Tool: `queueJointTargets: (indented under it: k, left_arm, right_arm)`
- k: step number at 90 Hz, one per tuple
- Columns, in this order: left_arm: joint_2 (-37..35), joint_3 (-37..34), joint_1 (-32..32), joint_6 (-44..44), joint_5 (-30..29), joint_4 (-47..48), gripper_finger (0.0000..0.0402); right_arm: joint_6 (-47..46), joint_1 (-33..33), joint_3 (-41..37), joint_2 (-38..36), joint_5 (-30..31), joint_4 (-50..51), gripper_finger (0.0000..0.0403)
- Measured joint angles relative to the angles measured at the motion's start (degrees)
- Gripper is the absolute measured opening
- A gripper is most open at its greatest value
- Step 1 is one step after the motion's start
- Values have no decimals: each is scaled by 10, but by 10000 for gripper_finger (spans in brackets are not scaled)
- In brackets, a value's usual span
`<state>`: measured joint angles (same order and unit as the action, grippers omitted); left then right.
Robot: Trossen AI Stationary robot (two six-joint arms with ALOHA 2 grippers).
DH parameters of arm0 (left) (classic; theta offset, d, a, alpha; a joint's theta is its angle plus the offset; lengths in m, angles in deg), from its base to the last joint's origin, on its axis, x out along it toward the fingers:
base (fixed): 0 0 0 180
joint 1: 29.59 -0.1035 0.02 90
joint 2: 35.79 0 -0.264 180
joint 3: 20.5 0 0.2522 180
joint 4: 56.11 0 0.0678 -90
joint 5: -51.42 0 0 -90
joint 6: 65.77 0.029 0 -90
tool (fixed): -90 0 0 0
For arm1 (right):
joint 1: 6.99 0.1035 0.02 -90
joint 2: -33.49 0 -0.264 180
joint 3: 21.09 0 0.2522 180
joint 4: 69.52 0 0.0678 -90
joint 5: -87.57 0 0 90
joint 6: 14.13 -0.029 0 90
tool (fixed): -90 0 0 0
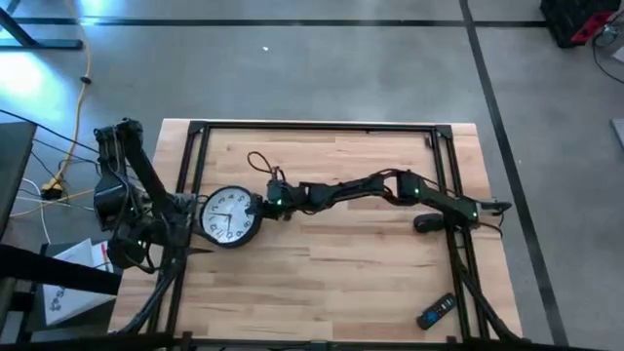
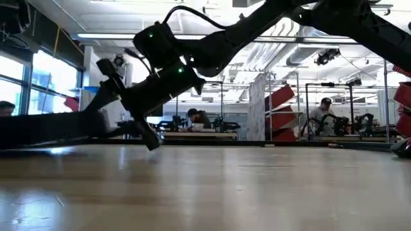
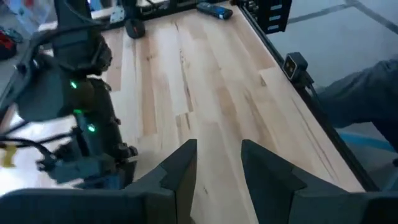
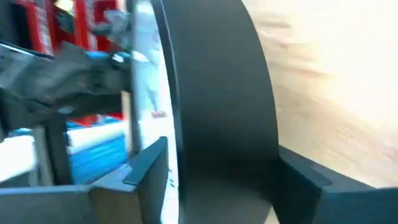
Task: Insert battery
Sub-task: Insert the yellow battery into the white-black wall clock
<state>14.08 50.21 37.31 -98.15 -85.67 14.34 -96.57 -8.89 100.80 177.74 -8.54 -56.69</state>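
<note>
1. My right gripper is clamped on the rim of the clock, fingers straddling its edge.
2. My left gripper stands open, empty, beside the clock's far side.
3. The clock is held face-up above the table's left; I see no battery.

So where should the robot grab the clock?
By its rim. The clock is held face up above the table, so only the thin dark edge gives fingers something to pinch. The right gripper already straddles the rim from the right, one finger over the face, one under the back. The left gripper waits open on the other side.
</note>
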Motion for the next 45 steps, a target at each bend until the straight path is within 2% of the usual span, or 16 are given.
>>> queueJointTargets:
  k: [17, 45]
  left_arm:
    - [0, 0, 6, 10, -1, -5, 110]
    - [0, 0, 8, 11, -4, -5, 110]
  right_arm:
    - [2, -5, 0, -1, -2, 32, 267]
    - [60, -8, 0, -2, -11, 63, 272]
